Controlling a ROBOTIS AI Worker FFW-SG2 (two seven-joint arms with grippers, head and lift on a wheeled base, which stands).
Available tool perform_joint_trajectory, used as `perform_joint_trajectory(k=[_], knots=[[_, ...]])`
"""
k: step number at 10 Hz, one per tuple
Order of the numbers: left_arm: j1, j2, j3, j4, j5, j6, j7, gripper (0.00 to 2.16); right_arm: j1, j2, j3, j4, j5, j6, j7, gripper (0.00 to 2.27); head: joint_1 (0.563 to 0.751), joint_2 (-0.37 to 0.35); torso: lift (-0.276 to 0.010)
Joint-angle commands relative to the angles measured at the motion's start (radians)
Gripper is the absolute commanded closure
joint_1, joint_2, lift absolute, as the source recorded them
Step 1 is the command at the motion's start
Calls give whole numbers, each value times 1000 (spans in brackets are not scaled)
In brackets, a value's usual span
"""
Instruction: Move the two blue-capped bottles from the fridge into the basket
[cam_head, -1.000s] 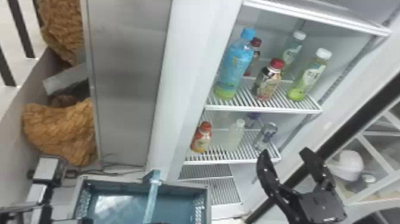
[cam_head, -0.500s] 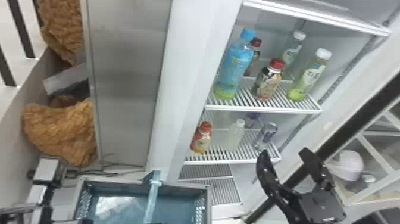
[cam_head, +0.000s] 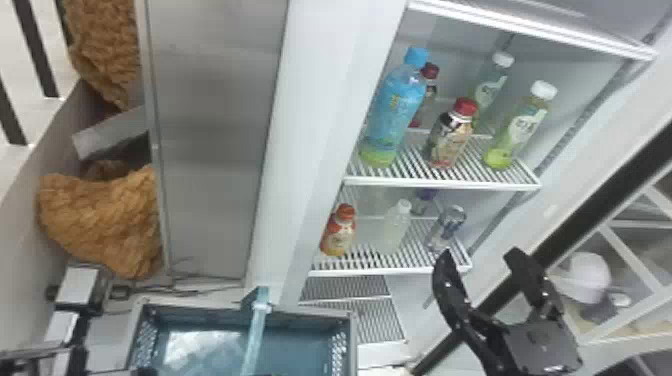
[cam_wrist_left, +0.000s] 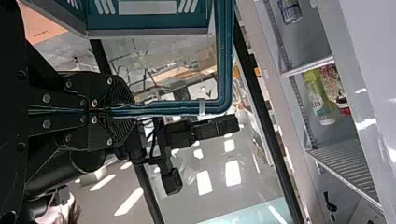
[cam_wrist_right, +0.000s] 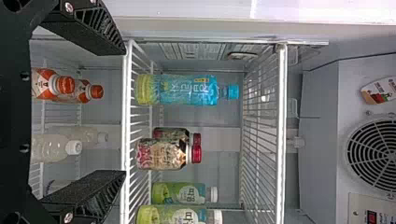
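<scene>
Fridge (cam_head: 335, 100): open, head view. Basket (cam_head: 225, 310): low in the head view, to the left of the fridge shelves, basket handle (cam_head: 257, 325) upright over it.

Right gripper (cam_head: 479, 255): low at the head view's right, fingers directed up-frame toward the fridge. Fingers spread wide, nothing between them.

Left gripper (cam_wrist_left: 112, 109): clamped on the basket handle, per left wrist view; pads closed about the rail.

Blue-capped bottle (cam_head: 396, 110): upright on the upper shelf (cam_head: 440, 181), left side. Head view puts it up and to the left of the right gripper, apart from it. Right wrist view: bottle beyond the fingertips, between the lines of the two fingers, nearer one of them; no contact.

Red-capped bottle (cam_head: 452, 135): same shelf, to the right of the blue-capped bottle.
</scene>
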Motion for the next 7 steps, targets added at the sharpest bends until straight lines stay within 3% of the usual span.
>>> perform_joint_trajectory(k=[1, 7], knots=[[1, 0, 0, 0, 0, 1, 0, 1207, -3, 0, 0, 1, 0, 0, 0, 88, 695, -350, -76], [1, 2, -6, 0, -4, 1, 0, 1207, -120, 0, 20, 16, 26, 37, 0, 90, 695, -350, -76]])
